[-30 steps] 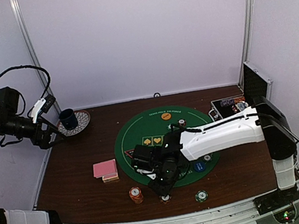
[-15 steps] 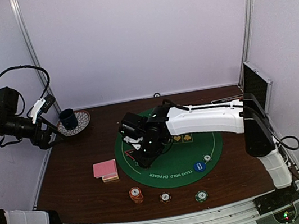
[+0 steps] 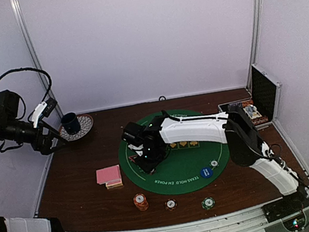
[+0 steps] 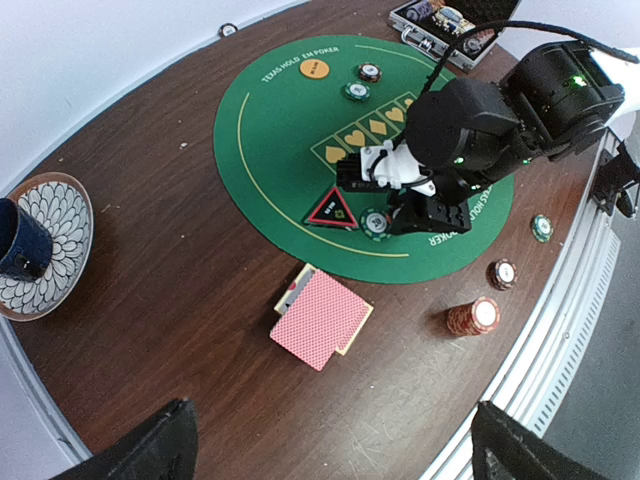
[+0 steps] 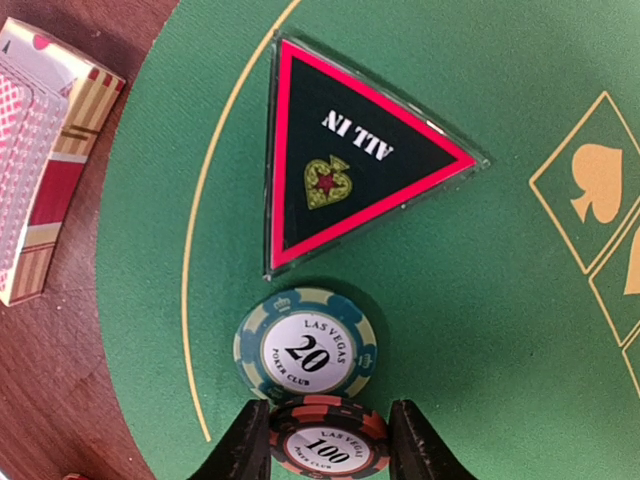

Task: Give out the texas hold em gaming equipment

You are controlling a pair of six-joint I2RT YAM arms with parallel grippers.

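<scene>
One red chip (image 5: 322, 442) is pinched in our right gripper (image 5: 328, 448). We should set it flat beside the green chip (image 5: 305, 345). Our left gripper (image 4: 332, 420) hangs open.

Blue cup (image 3: 71, 123) on patterned plate (image 3: 86, 125); open case (image 3: 263, 89) far right.

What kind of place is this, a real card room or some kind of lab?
Most likely a robot lab booth staged for poker: plain walls on an aluminium frame, and a round green poker mat on a wooden table.
</scene>
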